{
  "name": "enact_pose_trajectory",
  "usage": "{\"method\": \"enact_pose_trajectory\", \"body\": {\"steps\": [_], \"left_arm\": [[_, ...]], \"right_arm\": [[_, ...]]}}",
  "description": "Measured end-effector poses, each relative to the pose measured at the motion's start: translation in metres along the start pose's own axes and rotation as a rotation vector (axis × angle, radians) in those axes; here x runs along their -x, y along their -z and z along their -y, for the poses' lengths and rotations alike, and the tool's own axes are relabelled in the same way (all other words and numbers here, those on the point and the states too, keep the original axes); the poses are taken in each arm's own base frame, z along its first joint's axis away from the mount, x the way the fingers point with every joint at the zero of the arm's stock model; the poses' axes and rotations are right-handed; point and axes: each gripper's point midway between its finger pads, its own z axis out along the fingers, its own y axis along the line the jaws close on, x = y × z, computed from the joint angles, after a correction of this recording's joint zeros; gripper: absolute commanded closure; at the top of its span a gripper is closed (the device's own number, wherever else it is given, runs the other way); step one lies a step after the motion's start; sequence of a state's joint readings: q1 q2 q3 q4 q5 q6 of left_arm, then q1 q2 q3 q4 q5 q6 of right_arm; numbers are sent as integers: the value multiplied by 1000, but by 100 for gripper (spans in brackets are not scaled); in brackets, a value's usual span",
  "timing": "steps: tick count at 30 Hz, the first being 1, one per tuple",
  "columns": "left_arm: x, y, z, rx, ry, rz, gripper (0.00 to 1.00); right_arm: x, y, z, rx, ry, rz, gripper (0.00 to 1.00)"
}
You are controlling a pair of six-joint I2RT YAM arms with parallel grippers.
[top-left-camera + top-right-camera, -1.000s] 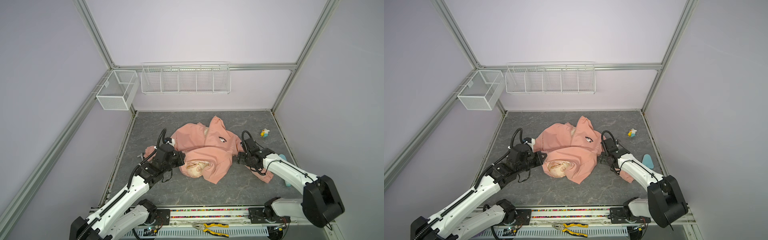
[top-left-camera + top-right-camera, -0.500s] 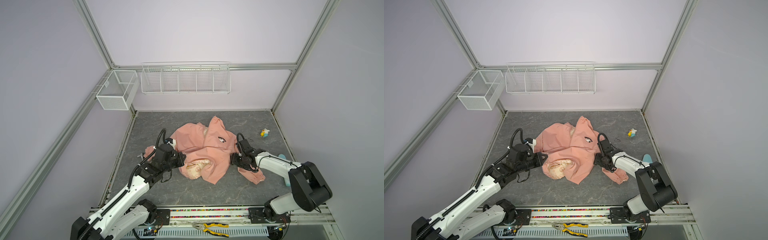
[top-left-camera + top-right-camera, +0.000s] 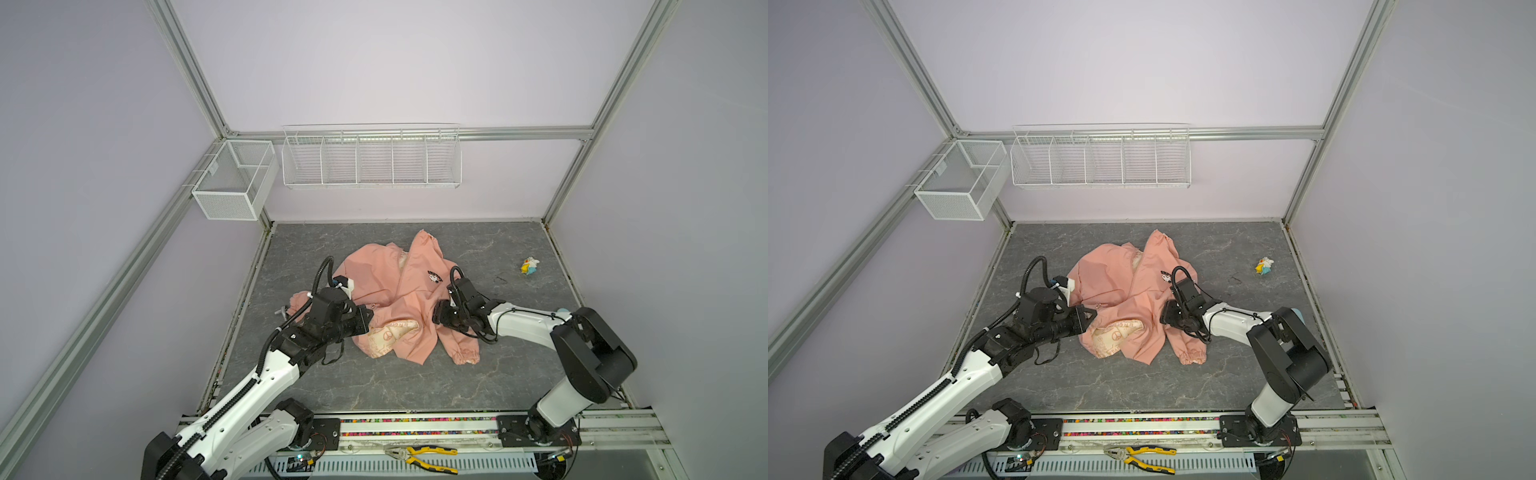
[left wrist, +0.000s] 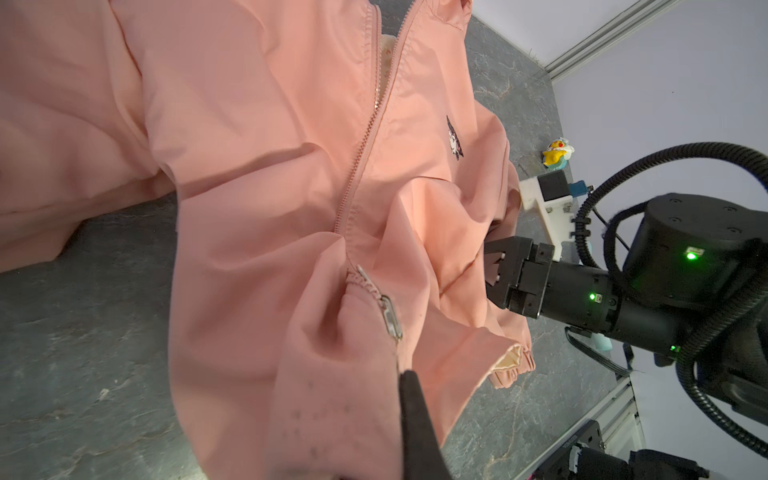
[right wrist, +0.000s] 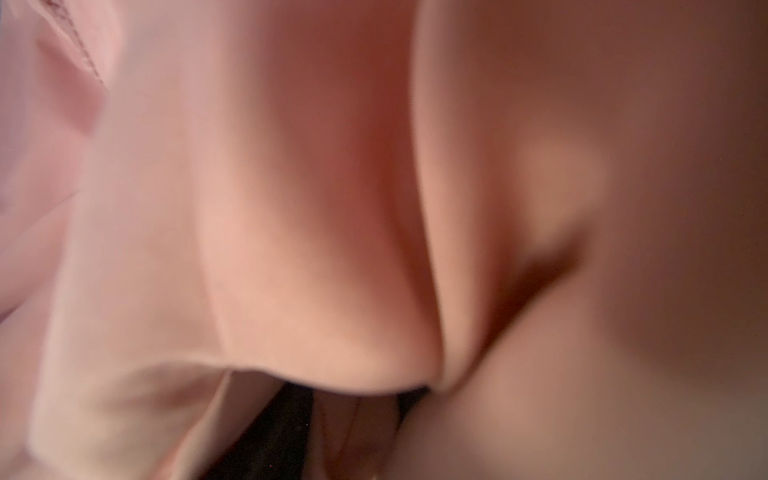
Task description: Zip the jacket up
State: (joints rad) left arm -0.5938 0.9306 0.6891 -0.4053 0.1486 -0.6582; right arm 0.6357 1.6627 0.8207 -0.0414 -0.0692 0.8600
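jacket (image 3: 399,299), salmon pink, lies crumpled at the middle of the table (image 3: 374,386). left gripper (image 3: 369,321) clenches its hem near the zipper pull (image 4: 390,318). right gripper (image 3: 435,319) has just moved in against the other side, grip unclear, so zipping looks not yet started.

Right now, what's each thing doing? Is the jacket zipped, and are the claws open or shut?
Jacket, crumpled, open at the collar.
Zipper pull, low down, far from the collar.
Left claw, shut on the jacket close to the zipper pull.
Right claw, open, pressed into the jacket's side.
Toy, lying by itself, away from the jacket.
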Motion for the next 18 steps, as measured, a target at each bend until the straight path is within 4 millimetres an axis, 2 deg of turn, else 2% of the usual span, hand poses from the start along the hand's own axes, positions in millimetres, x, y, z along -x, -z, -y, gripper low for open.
{"method": "enact_pose_trajectory", "body": {"steps": [4,9,13,18], "left_arm": [[2,0,-1,9,-10,11,100],[3,-3,-6,31,-12,13,100],[1,-7,-9,48,-9,4,100],[3,-9,-16,73,0,11,100]], "right_arm": [[-13,-10,-27,51,18,-31,40],[-38,-22,-65,111,62,-93,40],[-54,-26,-84,140,93,-132,39],[-59,-16,-91,141,139,-137,24]]}}
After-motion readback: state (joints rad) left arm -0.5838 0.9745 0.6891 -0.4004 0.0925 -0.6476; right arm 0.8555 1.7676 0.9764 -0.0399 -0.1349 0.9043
